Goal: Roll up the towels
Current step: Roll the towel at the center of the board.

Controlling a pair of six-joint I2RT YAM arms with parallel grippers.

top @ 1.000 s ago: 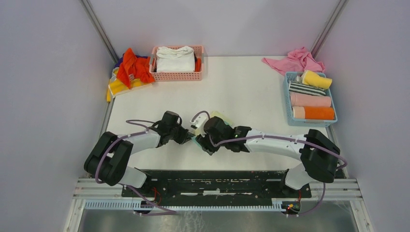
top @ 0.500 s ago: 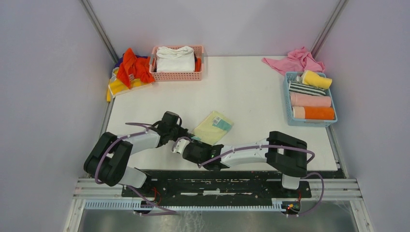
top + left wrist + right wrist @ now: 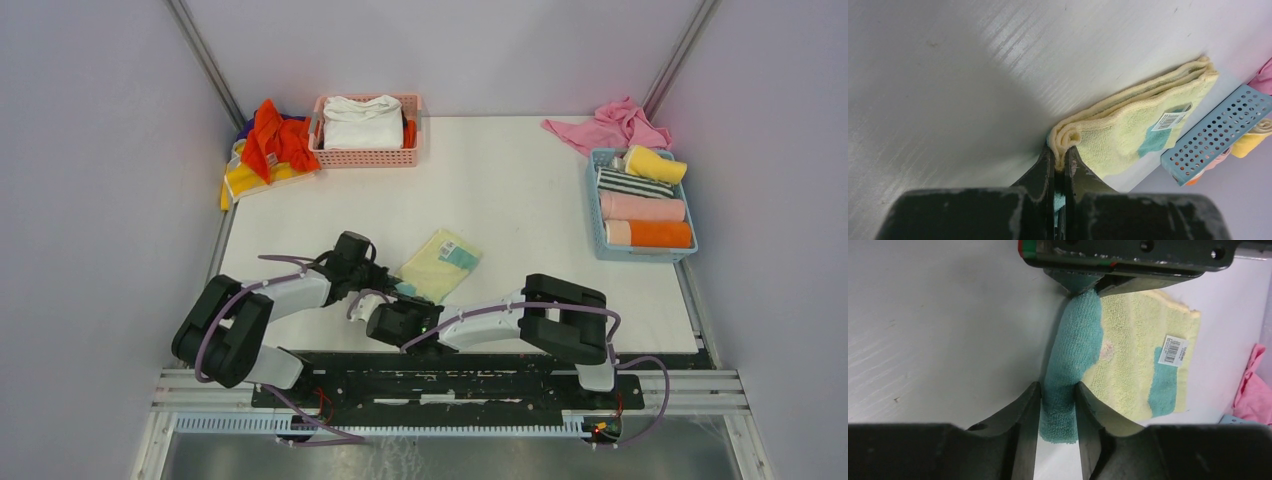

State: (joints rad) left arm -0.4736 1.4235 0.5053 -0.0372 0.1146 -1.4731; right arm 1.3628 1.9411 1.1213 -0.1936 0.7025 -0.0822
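Towel (image 3: 442, 262), pale yellow with teal, lies folded on the white surface (image 3: 520, 190), near the arms' side. Left end effector (image 3: 1060, 156) is clamped on its folded yellow corner. Right end effector (image 3: 1058, 392) is clamped on the rolled teal edge just beside it.

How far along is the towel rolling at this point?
Done: at least four rolled towels lie in the blue basket. In hand: the pale yellow and teal towel lies folded flat, not yet rolled; the left gripper and right gripper both pinch its near edge. Left: this roll, plus the loose pile at the far left and the pink cloth.
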